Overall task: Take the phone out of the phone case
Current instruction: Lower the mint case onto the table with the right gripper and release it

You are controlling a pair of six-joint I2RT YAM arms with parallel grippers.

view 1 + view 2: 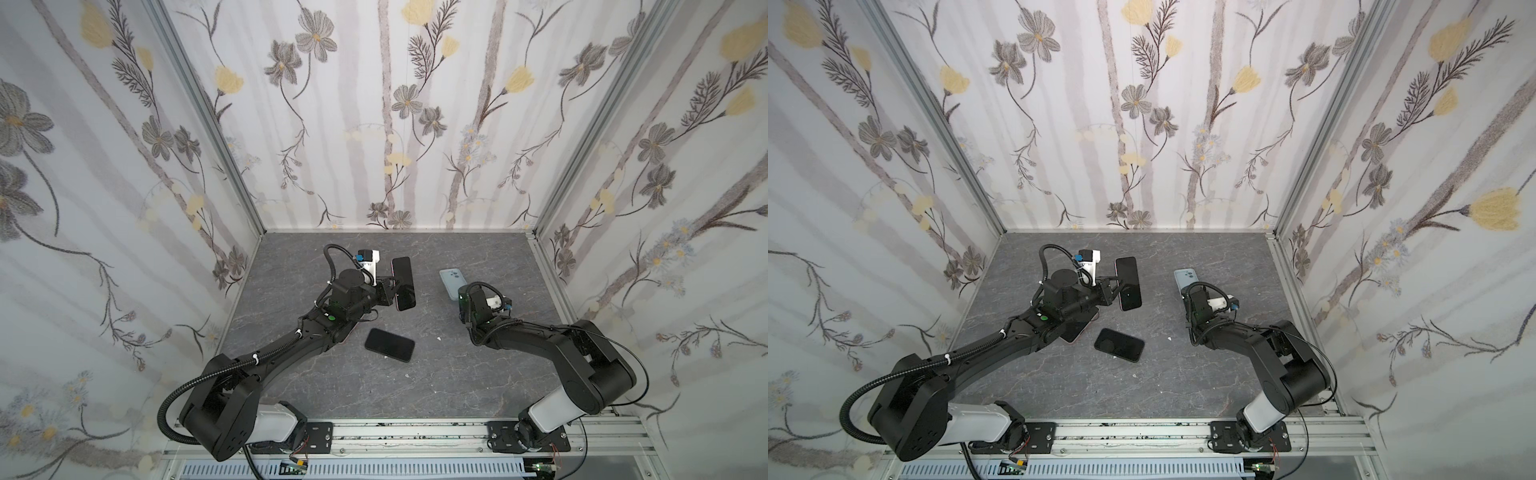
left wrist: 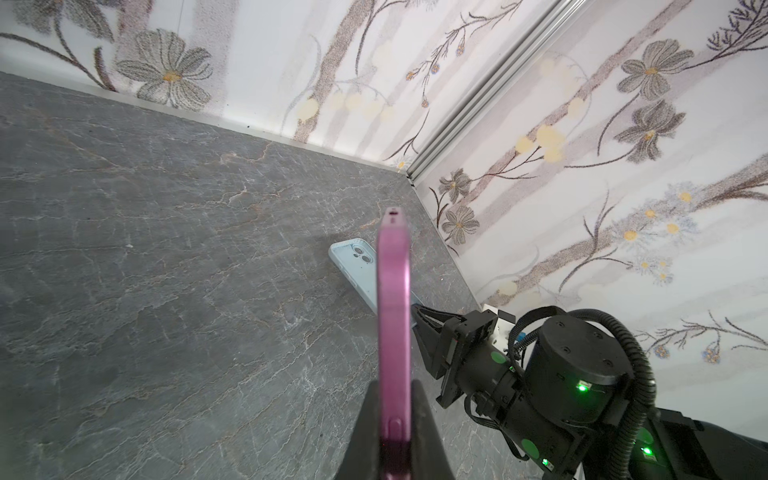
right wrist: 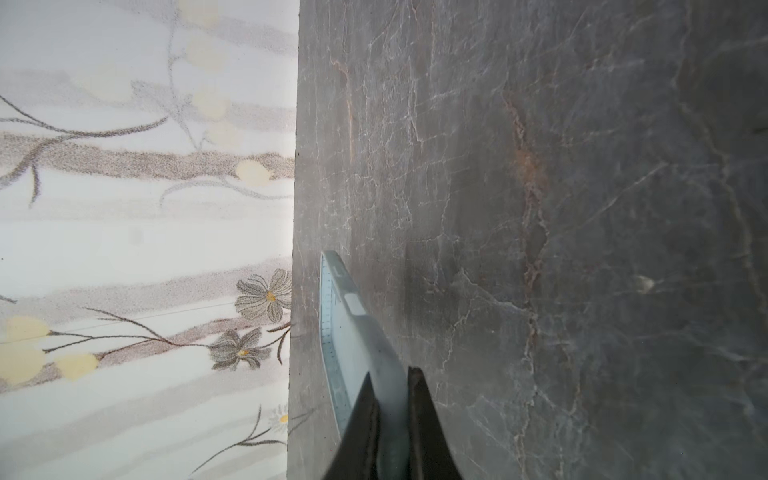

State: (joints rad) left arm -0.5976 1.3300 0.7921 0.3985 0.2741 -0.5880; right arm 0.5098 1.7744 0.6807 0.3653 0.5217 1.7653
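Tabletop (image 1: 457,374) of grey marbled stone fills the floor of the cell, with flowered walls (image 1: 395,104) around it. The left arm (image 1: 282,345) reaches in from the near left and the right arm (image 1: 540,340) from the near right.

The pink-edged phone (image 1: 404,282) is lifted off the table left of centre, dark screen up toward the top cameras. Its long axis runs near to far, toward the back wall and leaning only a little. The left gripper (image 2: 394,386) is clamped on it at its left long edge, about midway along; the left wrist view shows that pink edge end-on between the two fingers. Whether the pink is a case or the phone's own frame cannot be told.

The black phone (image 1: 390,345) lies flat on the table between the arms, screen up, with its long axis across the scene.

The light blue handset (image 1: 451,279) sits right of centre, back up, with its lenses at the far end and its long axis pointing away and slightly left. The right gripper (image 3: 388,374) is closed on its near end. Whether it rests on the table cannot be told.

A dark flat piece (image 1: 1075,334) with a pinkish rim shows from under the left forearm, too hidden to identify.
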